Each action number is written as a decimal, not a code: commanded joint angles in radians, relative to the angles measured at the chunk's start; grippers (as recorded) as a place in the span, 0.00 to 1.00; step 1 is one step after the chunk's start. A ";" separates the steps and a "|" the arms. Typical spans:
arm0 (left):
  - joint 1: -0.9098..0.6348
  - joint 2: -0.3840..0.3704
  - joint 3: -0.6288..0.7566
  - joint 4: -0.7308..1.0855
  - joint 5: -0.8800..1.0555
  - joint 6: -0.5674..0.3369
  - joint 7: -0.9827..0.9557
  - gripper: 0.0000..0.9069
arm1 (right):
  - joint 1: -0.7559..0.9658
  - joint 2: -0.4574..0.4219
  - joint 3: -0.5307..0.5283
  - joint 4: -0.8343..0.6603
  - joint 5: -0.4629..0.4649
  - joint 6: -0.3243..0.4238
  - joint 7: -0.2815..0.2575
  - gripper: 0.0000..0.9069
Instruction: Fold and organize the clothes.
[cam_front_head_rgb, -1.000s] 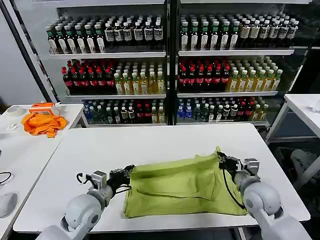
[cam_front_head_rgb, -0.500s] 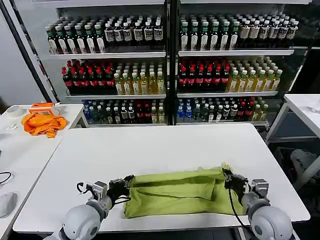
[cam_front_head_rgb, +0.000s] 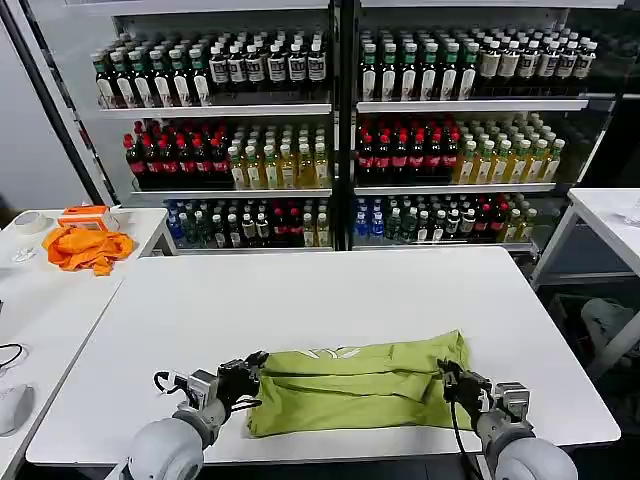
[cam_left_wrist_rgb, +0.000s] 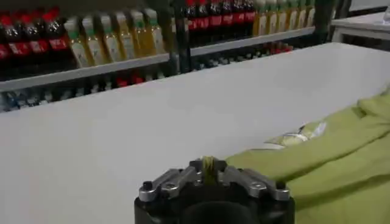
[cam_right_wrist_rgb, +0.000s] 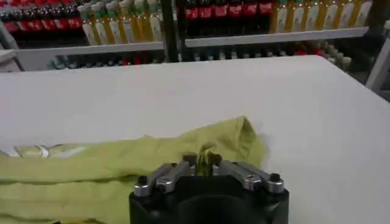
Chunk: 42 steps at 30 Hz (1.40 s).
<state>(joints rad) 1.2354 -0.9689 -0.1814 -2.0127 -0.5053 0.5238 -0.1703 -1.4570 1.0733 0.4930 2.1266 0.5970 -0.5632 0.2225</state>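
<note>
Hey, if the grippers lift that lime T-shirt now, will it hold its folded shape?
Probably not: the lime T-shirt looks thin and rumpled, so it should sag between the left gripper and right gripper. It seems light, and likely slides across the smooth white table.

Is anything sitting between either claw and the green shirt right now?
Nothing visible. The left claw is shut on the lime T-shirt at its left end, and the right claw is shut on its right end. The white table around the shirt is bare.
</note>
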 joint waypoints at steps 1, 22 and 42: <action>0.055 -0.031 -0.010 -0.052 0.030 -0.035 -0.046 1.00 | -0.067 0.023 0.027 0.055 -0.077 0.034 -0.006 1.00; 0.107 -0.299 0.006 0.060 0.038 -0.149 -0.203 1.00 | -0.139 0.071 0.073 0.073 -0.111 0.056 -0.007 1.00; 0.180 -0.352 0.019 0.096 0.081 -0.198 -0.216 0.08 | -0.140 0.092 0.068 0.068 -0.127 0.073 -0.005 1.00</action>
<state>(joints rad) 1.3944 -1.3003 -0.1670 -1.9355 -0.4288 0.3327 -0.3788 -1.5922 1.1634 0.5586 2.1914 0.4729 -0.4931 0.2166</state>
